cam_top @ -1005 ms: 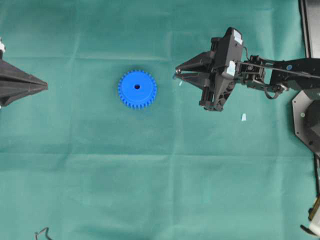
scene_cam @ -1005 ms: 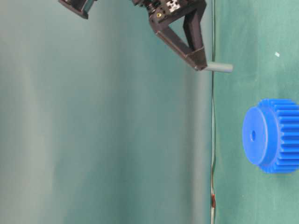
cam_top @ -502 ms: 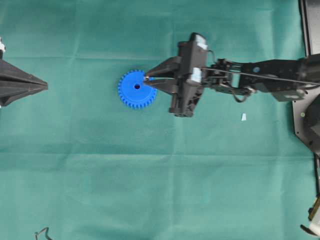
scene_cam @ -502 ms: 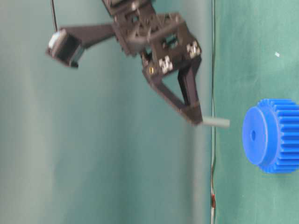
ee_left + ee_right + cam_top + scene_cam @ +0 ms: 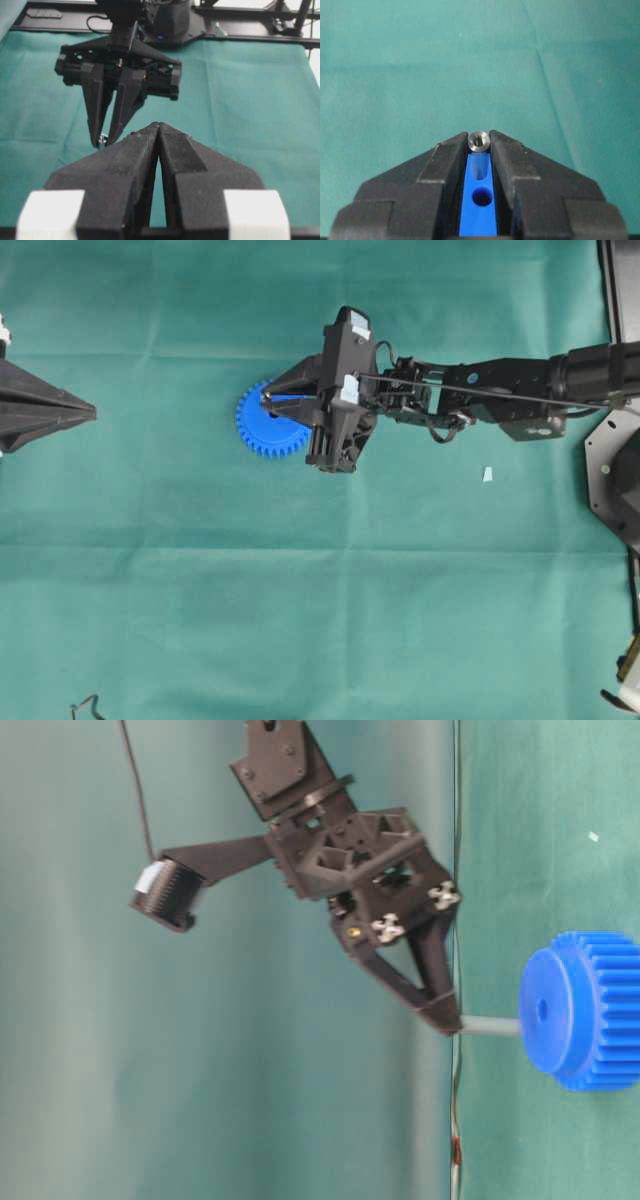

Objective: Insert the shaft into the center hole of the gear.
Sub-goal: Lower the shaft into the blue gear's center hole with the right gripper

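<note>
The blue gear (image 5: 258, 428) lies flat on the green cloth, and the right gripper (image 5: 268, 400) partly covers it from above. That gripper (image 5: 479, 144) is shut on the shaft (image 5: 479, 141), a short grey pin held upright at its fingertips. From table level the shaft (image 5: 490, 1026) points at the gear (image 5: 590, 1010), and its free end reaches the flat face just beside the center hole (image 5: 542, 1010). Between the fingers the center hole (image 5: 482, 196) shows, a little short of the pin. The left gripper (image 5: 92, 413) rests shut and empty at the left edge, its jaws (image 5: 159, 125) pressed together.
A small pale scrap (image 5: 487, 474) lies on the cloth right of the gear, under the right arm. Black frame parts (image 5: 620, 300) line the right edge. A thin wire piece (image 5: 85, 707) sits at the bottom left corner.
The right gripper has carried the shaft leftward from beside the gear to over it, bringing the pin's end down to the gear's face. The left gripper has stayed still.
</note>
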`<state>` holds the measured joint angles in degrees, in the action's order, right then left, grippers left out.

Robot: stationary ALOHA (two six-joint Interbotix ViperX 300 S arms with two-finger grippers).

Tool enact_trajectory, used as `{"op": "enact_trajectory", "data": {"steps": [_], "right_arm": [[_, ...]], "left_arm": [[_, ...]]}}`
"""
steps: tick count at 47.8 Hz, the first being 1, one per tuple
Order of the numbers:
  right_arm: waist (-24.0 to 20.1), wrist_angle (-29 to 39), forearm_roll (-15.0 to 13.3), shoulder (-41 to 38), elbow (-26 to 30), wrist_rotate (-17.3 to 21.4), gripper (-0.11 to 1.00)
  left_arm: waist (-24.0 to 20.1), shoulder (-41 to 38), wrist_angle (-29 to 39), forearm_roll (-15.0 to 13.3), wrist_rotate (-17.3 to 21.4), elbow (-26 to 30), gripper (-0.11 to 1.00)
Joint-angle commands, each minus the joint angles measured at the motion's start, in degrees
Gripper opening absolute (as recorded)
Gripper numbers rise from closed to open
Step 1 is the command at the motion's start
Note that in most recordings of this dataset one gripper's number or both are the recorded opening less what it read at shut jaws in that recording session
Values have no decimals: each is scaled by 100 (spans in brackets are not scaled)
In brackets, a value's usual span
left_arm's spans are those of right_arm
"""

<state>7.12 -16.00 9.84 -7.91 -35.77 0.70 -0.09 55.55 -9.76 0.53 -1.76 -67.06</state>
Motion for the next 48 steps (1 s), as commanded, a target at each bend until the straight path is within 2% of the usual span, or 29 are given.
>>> {"op": "enact_trajectory", "data": {"steps": [1,28,48], "right_arm": [[0,-18,18,-9,88,18,16],[97,-123,18,88,-62,18,16],[88,-158,53,-132,-9,53,16]], "left_arm": [[-9,-35,-35,18,-9,132,0],[0,-44,-9,18,-9,132,0],[0,-44,-9,9,-9,132,0]]}}
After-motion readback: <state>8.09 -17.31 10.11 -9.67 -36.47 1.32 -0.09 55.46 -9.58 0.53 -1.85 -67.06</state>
